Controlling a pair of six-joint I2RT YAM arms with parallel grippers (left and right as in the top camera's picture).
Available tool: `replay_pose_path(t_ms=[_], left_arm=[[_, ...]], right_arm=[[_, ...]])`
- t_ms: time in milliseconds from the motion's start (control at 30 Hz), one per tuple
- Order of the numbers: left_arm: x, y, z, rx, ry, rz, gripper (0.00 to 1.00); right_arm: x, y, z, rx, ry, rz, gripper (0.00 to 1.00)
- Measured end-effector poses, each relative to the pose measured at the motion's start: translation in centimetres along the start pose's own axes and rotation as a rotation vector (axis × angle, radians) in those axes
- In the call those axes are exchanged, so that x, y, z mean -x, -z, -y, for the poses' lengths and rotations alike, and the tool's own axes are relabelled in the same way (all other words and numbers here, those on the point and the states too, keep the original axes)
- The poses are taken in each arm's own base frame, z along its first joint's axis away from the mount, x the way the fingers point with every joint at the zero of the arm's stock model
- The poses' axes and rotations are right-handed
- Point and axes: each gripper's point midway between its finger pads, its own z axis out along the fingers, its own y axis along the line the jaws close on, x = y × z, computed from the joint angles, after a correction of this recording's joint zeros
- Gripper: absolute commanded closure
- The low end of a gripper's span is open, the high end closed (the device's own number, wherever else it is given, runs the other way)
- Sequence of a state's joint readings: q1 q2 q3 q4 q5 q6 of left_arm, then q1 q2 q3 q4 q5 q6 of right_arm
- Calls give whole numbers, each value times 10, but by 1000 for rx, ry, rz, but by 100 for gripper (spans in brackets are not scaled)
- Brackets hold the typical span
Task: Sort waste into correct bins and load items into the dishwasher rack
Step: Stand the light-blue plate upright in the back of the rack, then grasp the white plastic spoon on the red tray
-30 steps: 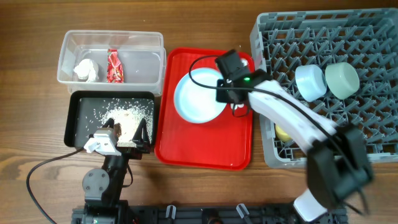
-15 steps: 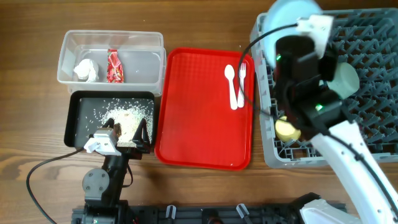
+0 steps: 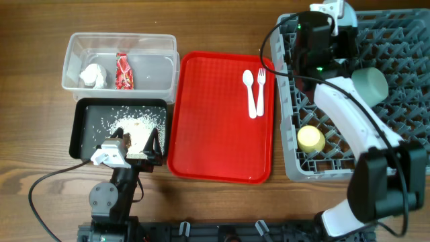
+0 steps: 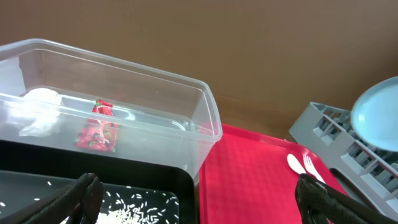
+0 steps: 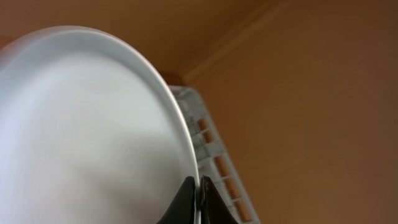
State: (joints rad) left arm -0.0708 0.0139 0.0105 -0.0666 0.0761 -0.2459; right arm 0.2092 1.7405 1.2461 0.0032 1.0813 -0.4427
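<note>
My right gripper (image 5: 198, 194) is shut on the rim of the light blue plate (image 5: 93, 124) and holds it on edge over the far left part of the grey dishwasher rack (image 3: 403, 40). In the overhead view the right gripper (image 3: 321, 37) hides the plate, which shows in the left wrist view (image 4: 379, 112). The pale green bowl (image 3: 369, 84) and yellow cup (image 3: 310, 139) sit in the rack. The light blue bowl is hidden under the arm. The white spoon (image 3: 248, 87) and fork (image 3: 261, 84) lie on the red tray (image 3: 215, 148). My left gripper (image 4: 199, 208) is open over the black tray (image 3: 84, 134).
The clear tub (image 3: 154, 47) at the back left holds the crumpled napkin (image 3: 93, 75) and the red wrapper (image 3: 124, 70). The black tray holds rice scraps (image 3: 138, 128). The red tray lies between the bins and the rack.
My right arm lifted the plate off the red tray and carried it over the rack's far left corner, turning it on edge. The spoon and fork came into view. The left arm has not moved.
</note>
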Motion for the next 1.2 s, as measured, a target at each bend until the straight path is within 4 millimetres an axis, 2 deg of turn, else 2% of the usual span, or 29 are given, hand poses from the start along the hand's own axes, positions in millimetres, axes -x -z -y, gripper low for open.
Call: replay_pose_path(t_ms=[67, 133, 167, 200, 300, 400, 533, 633, 667, 767, 833, 933, 1000, 1100, 1200], left_arm=[[0, 0, 0, 0, 0, 0, 0], [0, 0, 0, 0, 0, 0, 0], [0, 0, 0, 0, 0, 0, 0], [0, 0, 0, 0, 0, 0, 0], [0, 0, 0, 0, 0, 0, 0], [0, 0, 0, 0, 0, 0, 0], [0, 0, 0, 0, 0, 0, 0], [0, 0, 0, 0, 0, 0, 0], [0, 0, 0, 0, 0, 0, 0], [0, 0, 0, 0, 0, 0, 1], [0, 0, 0, 0, 0, 0, 0], [0, 0, 0, 0, 0, 0, 0], [0, 0, 0, 0, 0, 0, 0], [0, 0, 0, 0, 0, 0, 0], [0, 0, 0, 0, 0, 0, 0]], right_arm=[[-2, -5, -13, 10, 24, -2, 74], [-3, -5, -16, 14, 31, -1, 53], [0, -4, -16, 13, 32, 8, 47], [3, -3, -16, 12, 17, 19, 43], [9, 8, -25, 33, 37, 39, 40], [16, 31, -38, 78, 73, 76, 38], [31, 92, -57, 275, 135, 175, 36], [9, 146, -86, 592, 158, 167, 36], [0, 173, -106, 782, 98, 129, 36], [-37, 218, -141, 1119, -10, -98, 36], [-48, 238, -157, 1240, -58, -206, 34], [-60, 240, -178, 1271, -80, -301, 32], [-66, 226, -196, 1212, -87, -324, 33], [-69, 196, -221, 1115, -108, -317, 51], [-66, 172, -237, 1082, -142, -300, 53]])
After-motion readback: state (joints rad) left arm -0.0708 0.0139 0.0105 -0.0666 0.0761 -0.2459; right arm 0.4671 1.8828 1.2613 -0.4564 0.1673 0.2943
